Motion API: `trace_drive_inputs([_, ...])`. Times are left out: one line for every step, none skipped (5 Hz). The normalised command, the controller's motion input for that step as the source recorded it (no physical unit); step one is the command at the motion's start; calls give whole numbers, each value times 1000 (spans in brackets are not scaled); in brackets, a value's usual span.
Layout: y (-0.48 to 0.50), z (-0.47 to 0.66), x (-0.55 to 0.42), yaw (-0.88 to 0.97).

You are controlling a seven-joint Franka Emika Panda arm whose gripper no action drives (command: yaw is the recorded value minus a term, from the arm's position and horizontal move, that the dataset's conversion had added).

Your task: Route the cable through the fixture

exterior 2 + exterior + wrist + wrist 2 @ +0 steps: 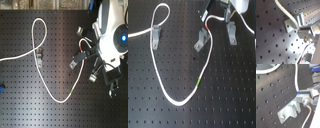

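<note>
First exterior view: the cable (182, 102) sags to the lower centre, its green band (199, 81) right of centre, looping at upper left over a bracket (155, 34). The gripper (209, 14) sits at top right with the cable between its fingers; how far it is open cannot be told.

Second exterior view: the arm (112, 35) fills the upper right.

First wrist view: the cable runs between the gripper's fingers, beside a bracket (293, 22).
</note>
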Motion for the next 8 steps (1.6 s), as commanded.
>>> trace_drive_inputs([-15, -445, -21, 0])
trace_drive_inputs([-9, -501, -3, 0])
trace_drive_inputs([1, -240, 1, 114])
trace_drive_inputs([149, 1, -55, 660])
trace_drive_inputs([0, 0, 0, 906])
trace_drive_inputs([0, 11, 0, 986])
trace_drive_inputs([0, 30, -2, 1000])
trace_drive_inputs([0, 34, -4, 999])
